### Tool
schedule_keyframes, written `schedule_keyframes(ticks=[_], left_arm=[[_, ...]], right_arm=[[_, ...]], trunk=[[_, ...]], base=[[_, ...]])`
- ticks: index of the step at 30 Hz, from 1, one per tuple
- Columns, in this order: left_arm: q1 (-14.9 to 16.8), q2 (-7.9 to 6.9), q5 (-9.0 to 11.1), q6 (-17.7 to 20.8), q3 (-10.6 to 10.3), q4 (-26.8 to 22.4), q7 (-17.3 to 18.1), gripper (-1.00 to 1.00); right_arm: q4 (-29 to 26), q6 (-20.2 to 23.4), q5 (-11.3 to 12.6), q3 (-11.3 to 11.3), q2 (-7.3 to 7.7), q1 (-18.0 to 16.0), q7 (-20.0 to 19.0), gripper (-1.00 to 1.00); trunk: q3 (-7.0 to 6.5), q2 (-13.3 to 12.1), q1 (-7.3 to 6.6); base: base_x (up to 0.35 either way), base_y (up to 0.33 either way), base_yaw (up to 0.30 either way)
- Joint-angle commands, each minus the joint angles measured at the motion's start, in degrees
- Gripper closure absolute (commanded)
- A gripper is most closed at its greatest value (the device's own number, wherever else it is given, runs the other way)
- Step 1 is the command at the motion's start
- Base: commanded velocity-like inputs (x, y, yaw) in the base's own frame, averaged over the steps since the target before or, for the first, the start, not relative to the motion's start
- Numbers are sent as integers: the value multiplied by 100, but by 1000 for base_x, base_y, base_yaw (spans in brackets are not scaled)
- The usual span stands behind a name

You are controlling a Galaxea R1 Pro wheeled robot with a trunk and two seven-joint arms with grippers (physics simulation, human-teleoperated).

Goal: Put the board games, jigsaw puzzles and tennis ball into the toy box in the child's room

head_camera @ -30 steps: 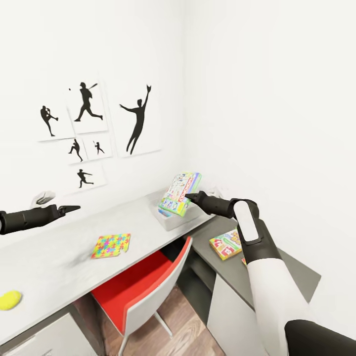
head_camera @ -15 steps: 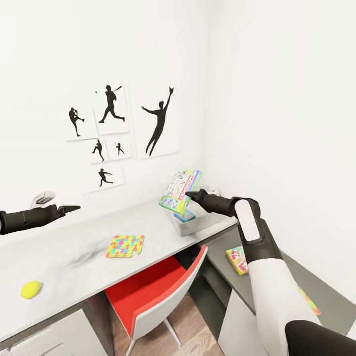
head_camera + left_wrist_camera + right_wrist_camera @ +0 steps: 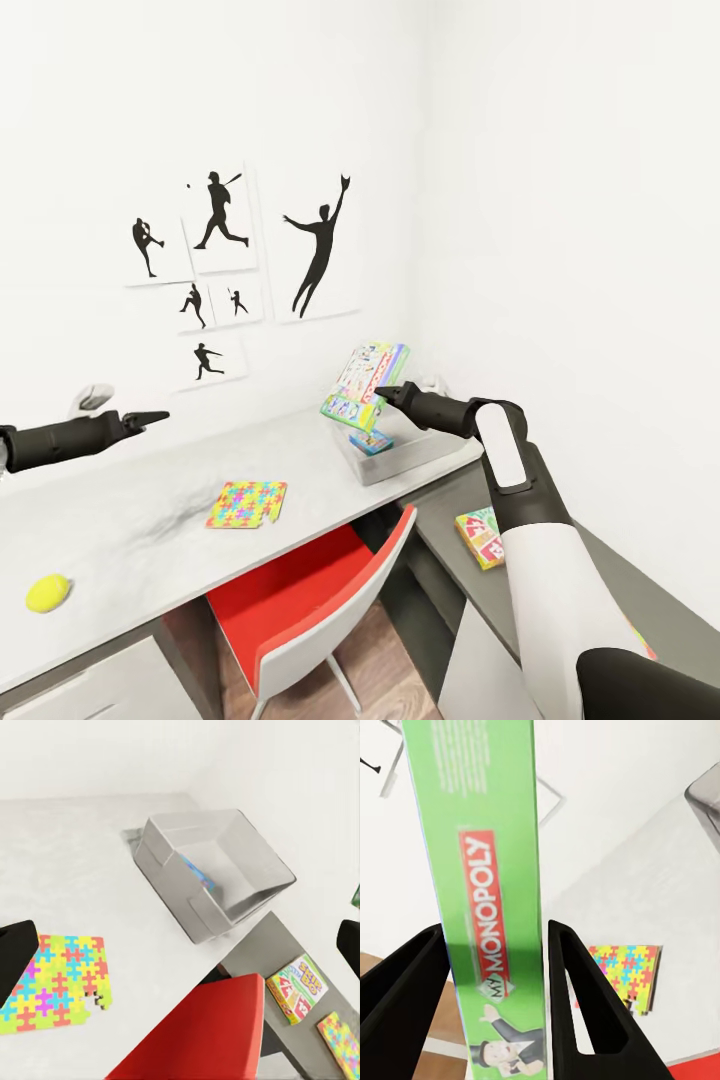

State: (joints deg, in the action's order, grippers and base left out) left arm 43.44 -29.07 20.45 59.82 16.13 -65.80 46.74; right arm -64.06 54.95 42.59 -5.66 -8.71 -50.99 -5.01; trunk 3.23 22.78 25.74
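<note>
Right gripper point(image 3: 385, 396) clamps green game point(image 3: 364, 385) above toy box point(image 3: 400, 460); lower flat beside blue game point(image 3: 372, 441), then release; left gripper point(image 3: 160, 416) state unclear

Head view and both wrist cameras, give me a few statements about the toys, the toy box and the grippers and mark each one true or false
1. The right gripper holds a green and white board game above the toy box. True.
2. The toy box already has a blue board game in it. True.
3. The tennis ball lies inside the toy box. False: it rests on the table, far from the box.
4. The left gripper grips a jigsaw puzzle. False: it is empty above the table, and the puzzle lies flat on the table.
5. A yellow-green and red board game lies on the lower dark side unit. True.
</note>
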Motion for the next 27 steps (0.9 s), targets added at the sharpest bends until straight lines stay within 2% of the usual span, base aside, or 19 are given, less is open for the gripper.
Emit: schedule_keyframes(ticks=[1,4,8,16,27], left_arm=[[7,5,-18,18,-11,-1,92,-100],[12,32,17,18,-97,-9,291,-100],[15,26,33,18,-149,-11,388,-100],[16,8,35,18,-165,-12,413,-100],[16,-2,38,18,-142,-12,418,-100]], right_arm=[[-1,34,-50,-22,-7,-7,-53,100],[-1,34,-52,-22,-8,-7,-53,100],[-7,34,-57,-22,-4,-7,-53,100],[-3,-2,-50,-17,-8,-7,-67,100],[-1,-10,-49,-19,-8,-7,-69,100]], trunk=[[14,14,4],[14,14,4],[14,14,4],[14,14,4],[14,14,4]], base=[[5,-5,1],[2,-2,0],[0,0,0],[12,9,2],[155,98,76]])
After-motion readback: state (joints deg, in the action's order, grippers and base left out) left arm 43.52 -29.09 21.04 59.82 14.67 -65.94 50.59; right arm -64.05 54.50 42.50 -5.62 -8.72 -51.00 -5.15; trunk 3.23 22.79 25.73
